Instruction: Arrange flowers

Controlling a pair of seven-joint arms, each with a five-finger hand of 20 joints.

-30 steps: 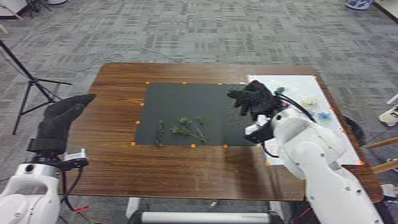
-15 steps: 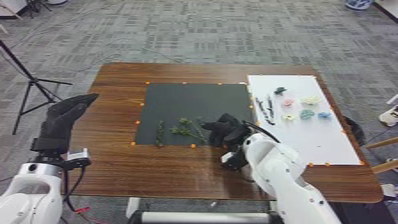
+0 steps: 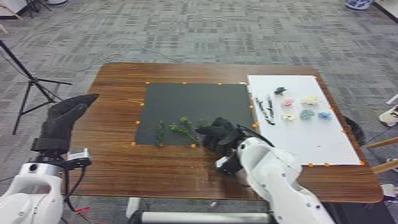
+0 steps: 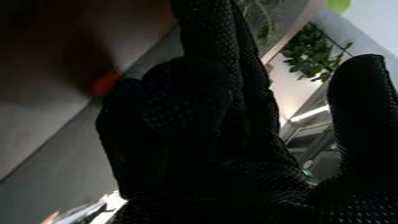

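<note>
- The right arm comes in from the bottom edge and slants leftward to its hand; the right hand (image 3: 219, 134) is over the near right part of the dark mat (image 3: 195, 100), just beside the green sprigs. Whether it is clenched, released or grasping a sprig, I cannot tell.
- The left hand (image 3: 66, 117) is at the left side of the brown wooden surface (image 3: 169, 172), its fingers straight and relaxed, pointing away from the robot and a little to the right.
- The leftmost sprig (image 3: 161, 134) lies on the mat's near left part, its long axis running nearly straight away from the robot.
- The middle sprig (image 3: 185, 129) slants, far end to the left, near end to the right.
- The leftmost sprig looks slim and dark green; the middle one is lighter green, with spreading branches.
- In the right wrist view, leafy greenery (image 4: 311, 52) shows beyond the right hand (image 4: 213, 150).
- On the white sheet (image 3: 315, 142) lie small flower heads, among them a pink one (image 3: 288, 102), a cream one (image 3: 309, 100) and a blue one (image 3: 325, 115).
</note>
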